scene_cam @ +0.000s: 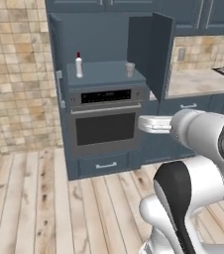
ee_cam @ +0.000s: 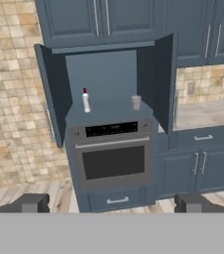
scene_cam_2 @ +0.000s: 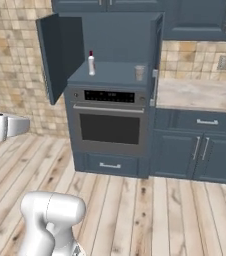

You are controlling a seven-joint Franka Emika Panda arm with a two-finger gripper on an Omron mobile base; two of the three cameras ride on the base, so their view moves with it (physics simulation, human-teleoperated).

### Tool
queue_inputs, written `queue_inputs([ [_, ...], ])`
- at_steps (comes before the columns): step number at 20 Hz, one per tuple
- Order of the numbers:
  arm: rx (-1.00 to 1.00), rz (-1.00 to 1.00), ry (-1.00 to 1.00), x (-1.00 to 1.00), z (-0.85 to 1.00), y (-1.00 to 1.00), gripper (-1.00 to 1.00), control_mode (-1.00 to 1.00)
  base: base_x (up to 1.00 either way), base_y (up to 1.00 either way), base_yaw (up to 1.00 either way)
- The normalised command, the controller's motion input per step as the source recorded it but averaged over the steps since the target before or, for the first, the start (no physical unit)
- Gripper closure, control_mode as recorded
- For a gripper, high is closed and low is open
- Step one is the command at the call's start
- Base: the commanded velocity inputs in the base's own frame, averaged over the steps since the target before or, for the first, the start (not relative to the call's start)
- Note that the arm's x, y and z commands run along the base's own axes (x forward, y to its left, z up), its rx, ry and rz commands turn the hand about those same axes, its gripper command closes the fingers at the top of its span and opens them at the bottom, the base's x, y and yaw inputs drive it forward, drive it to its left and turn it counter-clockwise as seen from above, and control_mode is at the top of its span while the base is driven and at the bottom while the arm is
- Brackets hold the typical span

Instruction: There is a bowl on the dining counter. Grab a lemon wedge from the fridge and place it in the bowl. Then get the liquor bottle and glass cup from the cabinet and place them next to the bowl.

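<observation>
Bottle point(ee_cam: 85, 102) and cup point(ee_cam: 136, 102) wait in the open cabinet point(ee_cam: 106, 74), likely smooth, breakable glass, so with jaws wide and empty I'd grip the bottle's body.

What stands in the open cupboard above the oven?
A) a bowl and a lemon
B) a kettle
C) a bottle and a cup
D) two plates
C: a white bottle with a red top and a small cup stand on the shelf behind the open cupboard doors.
</observation>
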Motion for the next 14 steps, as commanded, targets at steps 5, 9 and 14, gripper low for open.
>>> queue_inputs([
  [5,0.0,0.0,0.0,0.0,0.0,0.0,-1.0,1.0,0.32,-0.49,0.17],
  [9,0.0,0.0,0.0,0.0,0.0,0.0,-1.0,1.0,0.45,-0.48,0.09],
  [14,0.0,0.0,0.0,0.0,0.0,0.0,-1.0,1.0,0.66,-0.31,0.01],
])
